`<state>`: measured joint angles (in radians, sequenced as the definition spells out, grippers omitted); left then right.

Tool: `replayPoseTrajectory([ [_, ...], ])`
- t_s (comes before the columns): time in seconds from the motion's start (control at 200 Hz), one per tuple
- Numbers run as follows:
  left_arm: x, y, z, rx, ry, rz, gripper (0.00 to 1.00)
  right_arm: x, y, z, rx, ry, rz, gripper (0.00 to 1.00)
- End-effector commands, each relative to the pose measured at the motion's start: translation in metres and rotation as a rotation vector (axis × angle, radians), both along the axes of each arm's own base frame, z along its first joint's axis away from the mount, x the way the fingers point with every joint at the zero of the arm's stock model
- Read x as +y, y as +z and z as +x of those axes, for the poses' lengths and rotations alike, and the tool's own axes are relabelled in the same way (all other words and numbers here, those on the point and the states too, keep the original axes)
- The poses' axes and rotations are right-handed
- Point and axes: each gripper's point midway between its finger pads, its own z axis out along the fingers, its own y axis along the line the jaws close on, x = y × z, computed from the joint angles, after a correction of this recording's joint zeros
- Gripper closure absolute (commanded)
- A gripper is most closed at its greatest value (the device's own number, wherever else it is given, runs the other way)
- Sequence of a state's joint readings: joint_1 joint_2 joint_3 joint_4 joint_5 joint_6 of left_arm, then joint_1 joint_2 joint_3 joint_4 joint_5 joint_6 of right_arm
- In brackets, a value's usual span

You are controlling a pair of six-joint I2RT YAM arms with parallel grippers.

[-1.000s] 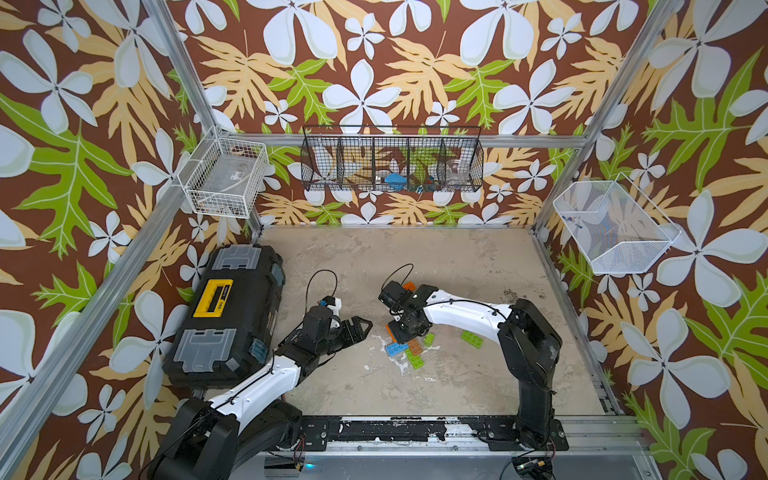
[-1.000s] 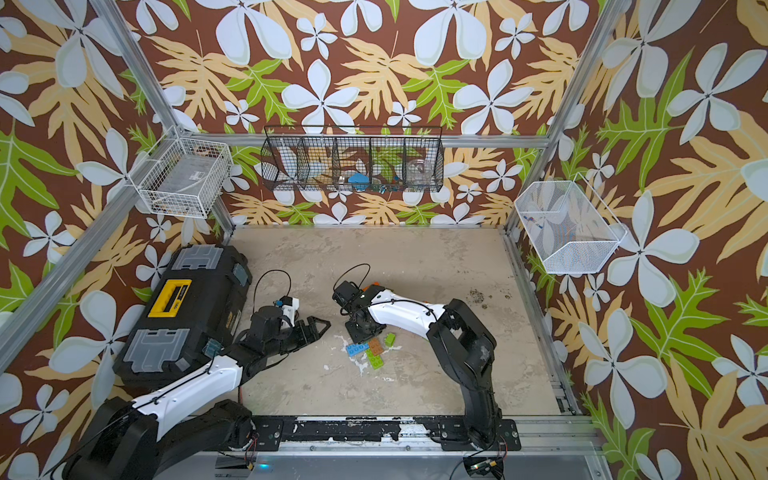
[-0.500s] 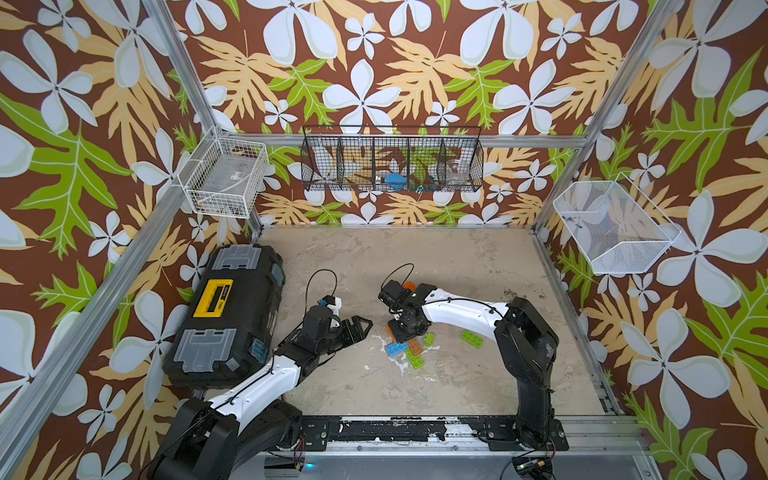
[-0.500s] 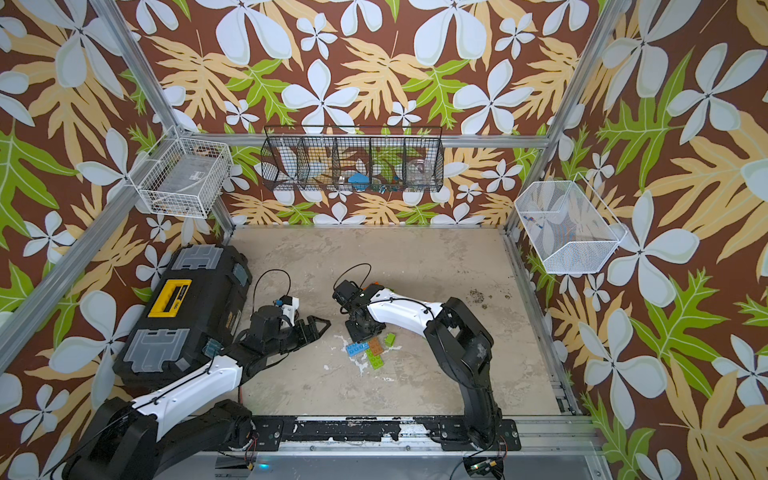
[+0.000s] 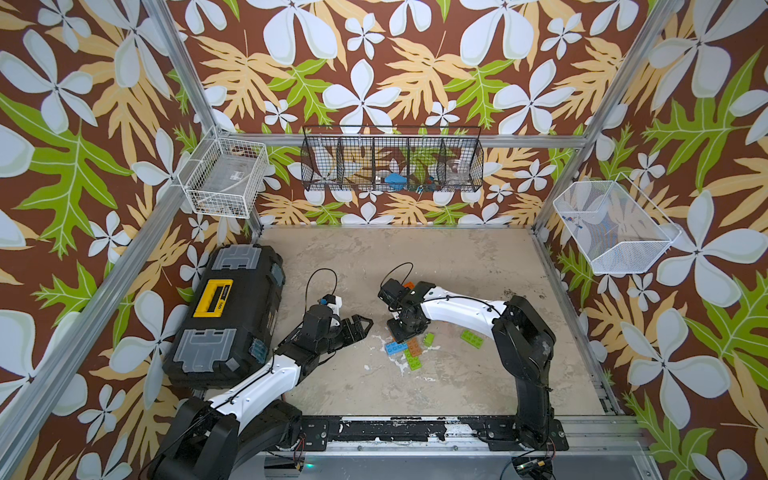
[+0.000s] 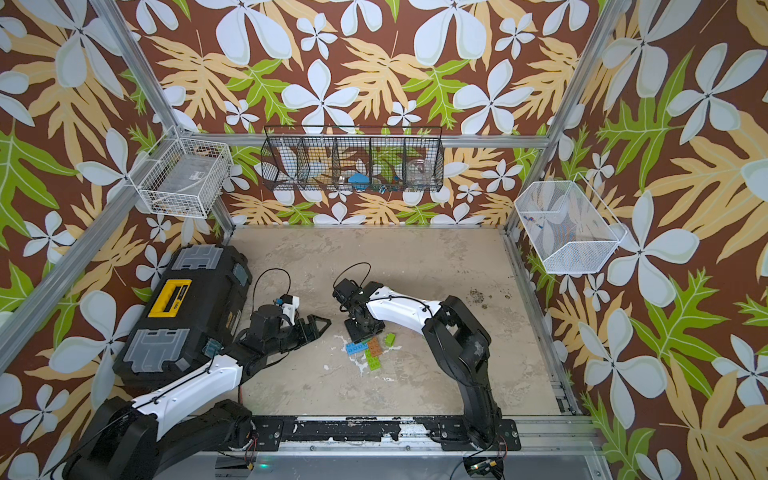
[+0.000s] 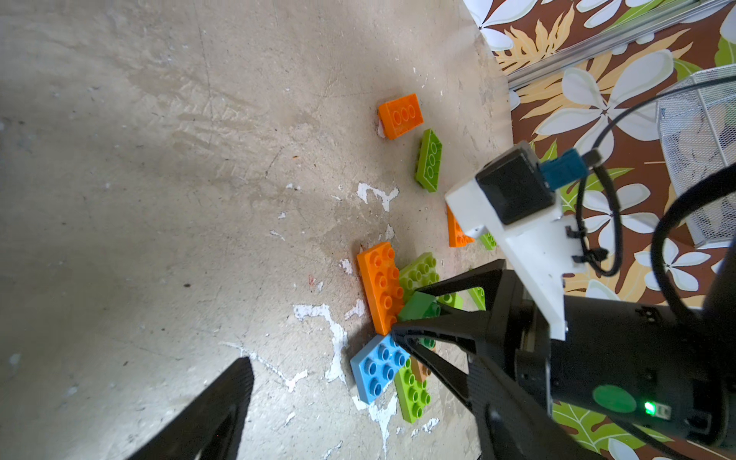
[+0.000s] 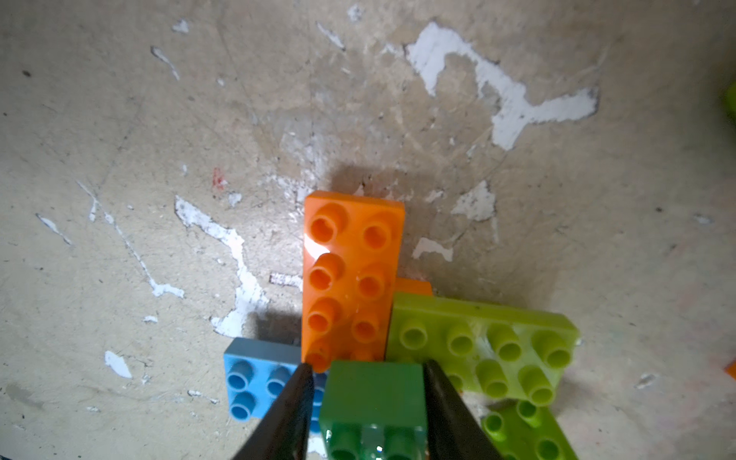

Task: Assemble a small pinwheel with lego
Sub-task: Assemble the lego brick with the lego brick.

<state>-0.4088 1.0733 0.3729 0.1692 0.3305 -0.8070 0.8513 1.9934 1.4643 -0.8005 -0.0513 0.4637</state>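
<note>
– Next to the blue brick, your right claw has just eased off. Its jaws now stand a little apart around the dark green brick. A sliver of blue shows between one finger and the brick, and the other finger sits right against it.
– So the green one is let go?
– Looks let go, or nearly. It sits where the orange plate, the lime plate and the blue brick meet. A second lime plate lies across it from the blue. Whether it's fully clicked down, can't tell.
– Anything else moved?
– No. In both top views your right arm stays over the cluster. Your left claw hangs as before, jaws wide and empty, off the blue brick towards the toolbox.
– Meaning for the pinwheel?
– My read is that the hub brick is placed with the blades under it, so the core is close to done. You want to lift straight off, because that touching finger could drag the green brick askew. Loose pieces lie beyond the blue brick: a lime brick, a small lime one, and an orange one past your wrist.
</note>
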Motion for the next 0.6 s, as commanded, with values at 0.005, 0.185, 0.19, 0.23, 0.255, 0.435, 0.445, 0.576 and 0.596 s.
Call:
replayPoseTrajectory([
  [0.005,-0.002,0.005,0.002,-0.021,-0.01,-0.006,0.13,-0.004,0.006,-0.001,0.002,0.0,-0.015,0.47],
  [0.185,-0.005,0.006,0.001,-0.025,-0.035,0.003,0.12,-0.004,0.019,-0.001,-0.014,-0.001,-0.001,0.46],
  [0.19,-0.005,0.006,0.001,-0.025,-0.035,0.004,0.13,-0.004,0.019,-0.001,-0.014,-0.001,-0.002,0.45],
  [0.23,-0.006,0.006,0.0,-0.025,-0.043,0.004,0.13,-0.005,0.021,-0.001,-0.021,-0.001,-0.004,0.45],
  [0.255,-0.008,0.005,-0.002,-0.025,-0.048,0.009,0.13,-0.006,0.022,0.0,-0.026,-0.003,-0.007,0.46],
  [0.435,-0.026,-0.004,-0.016,-0.017,-0.101,0.049,0.13,-0.014,0.024,0.0,-0.041,-0.011,-0.038,0.47],
  [0.445,-0.026,-0.005,-0.016,-0.015,-0.102,0.052,0.13,-0.015,0.024,-0.001,-0.04,-0.011,-0.04,0.47],
  [0.576,-0.027,-0.011,-0.018,-0.003,-0.098,0.06,0.13,-0.015,0.019,-0.004,-0.026,-0.01,-0.043,0.49],
  [0.596,-0.027,-0.01,-0.018,-0.006,-0.097,0.059,0.13,-0.015,0.019,-0.004,-0.025,-0.009,-0.041,0.49],
])
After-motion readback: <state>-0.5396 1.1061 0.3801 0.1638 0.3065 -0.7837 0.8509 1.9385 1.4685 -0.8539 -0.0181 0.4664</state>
